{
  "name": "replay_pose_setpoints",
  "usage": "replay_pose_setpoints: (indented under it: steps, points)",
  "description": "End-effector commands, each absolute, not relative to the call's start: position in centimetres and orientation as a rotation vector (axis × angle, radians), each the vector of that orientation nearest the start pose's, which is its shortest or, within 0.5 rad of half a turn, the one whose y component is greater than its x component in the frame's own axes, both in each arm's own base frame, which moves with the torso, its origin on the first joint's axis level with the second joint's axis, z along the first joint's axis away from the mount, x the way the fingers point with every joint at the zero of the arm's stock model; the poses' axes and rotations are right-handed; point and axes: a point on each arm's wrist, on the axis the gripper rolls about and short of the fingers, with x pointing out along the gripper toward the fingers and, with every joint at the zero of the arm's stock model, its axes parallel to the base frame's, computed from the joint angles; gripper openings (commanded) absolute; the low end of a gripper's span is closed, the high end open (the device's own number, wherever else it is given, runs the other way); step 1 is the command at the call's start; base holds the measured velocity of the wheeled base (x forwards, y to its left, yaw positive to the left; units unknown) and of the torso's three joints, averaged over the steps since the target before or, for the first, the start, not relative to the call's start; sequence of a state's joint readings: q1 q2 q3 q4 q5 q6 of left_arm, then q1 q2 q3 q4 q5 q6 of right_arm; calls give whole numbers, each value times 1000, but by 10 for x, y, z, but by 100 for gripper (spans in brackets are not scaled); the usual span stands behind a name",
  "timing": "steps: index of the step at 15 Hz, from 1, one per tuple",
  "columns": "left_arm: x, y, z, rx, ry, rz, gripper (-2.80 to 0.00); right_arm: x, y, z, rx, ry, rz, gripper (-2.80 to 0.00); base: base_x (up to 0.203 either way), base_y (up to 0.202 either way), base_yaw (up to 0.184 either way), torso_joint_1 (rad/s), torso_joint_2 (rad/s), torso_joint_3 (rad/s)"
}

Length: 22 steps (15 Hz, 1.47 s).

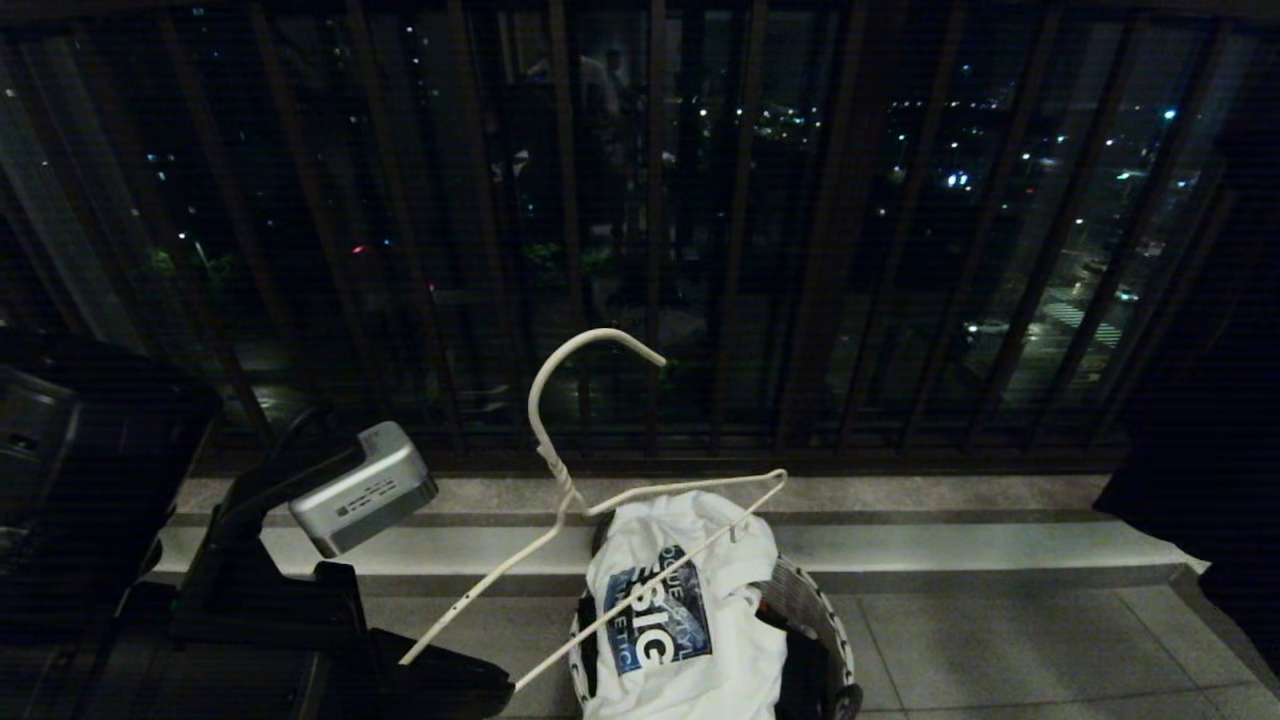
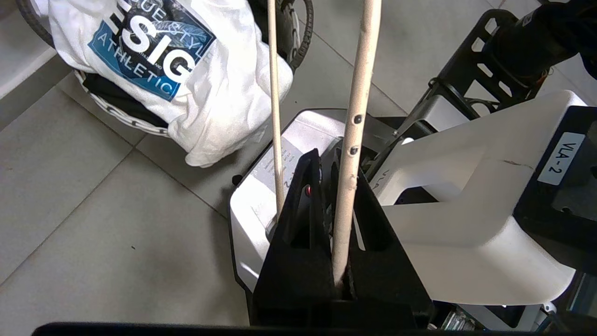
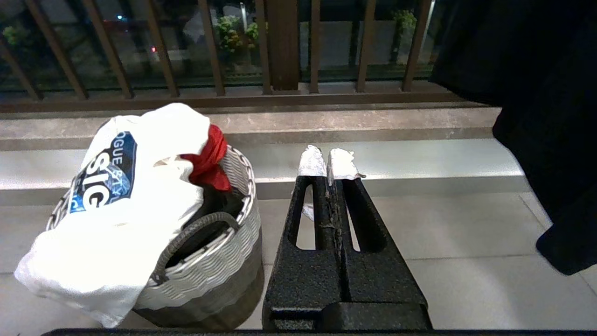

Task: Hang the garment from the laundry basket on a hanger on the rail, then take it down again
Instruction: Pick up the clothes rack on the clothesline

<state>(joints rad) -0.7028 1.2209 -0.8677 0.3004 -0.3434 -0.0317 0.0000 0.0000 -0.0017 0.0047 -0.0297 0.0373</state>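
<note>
A: What does the left gripper [image 2: 343,186] hold?
B: Its black fingers [image 2: 298,224] are clamped on one wire of the hanger [image 1: 560,480]. In the left wrist view the thicker, chipped wire runs up from between the jaws, and a thinner wire passes just beside it.

A: How does the hanger lie?
B: In the head view it is tilted, hook uppermost against the dark railing [image 1: 840,250], its arms slanting down to the lower left. One arm crosses in front of the shirt [image 1: 680,610].

A: Where is the shirt?
B: Draped over the basket [image 3: 219,261], spilling down its outer side, blue print facing up. The basket stands on the tiled floor [image 3: 466,233] near a pale step [image 1: 950,545].

A: What else is in the basket?
B: A red cloth [image 3: 210,161] at the rim, touching the shirt, and dark fabric beneath.

A: And the right gripper [image 3: 329,163]?
B: Closed and empty, white-wrapped tips pressed together, low beside the basket. A black garment [image 3: 550,116] hangs to its other side.
</note>
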Motion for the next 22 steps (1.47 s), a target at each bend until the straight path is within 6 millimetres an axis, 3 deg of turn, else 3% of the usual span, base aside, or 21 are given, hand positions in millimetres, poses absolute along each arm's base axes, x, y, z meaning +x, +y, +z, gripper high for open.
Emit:
replay_pose_setpoints:
  steps: [1, 10, 22]
  points:
    - [123, -114, 231, 94, 690, -997, -280, -23, -1, 75, 38, 4, -31, -280, 0, 0, 0, 0, 0, 0]
    - [122, -113, 231, 94, 684, -996, -280, -23, -1, 75, 40, 4, -31, -280, 0, 0, 0, 0, 0, -7]
    - [113, -105, 242, 80, 623, -1001, -280, -23, -1, 75, 34, 4, -29, -280, 0, 0, 0, 2, 2, -190]
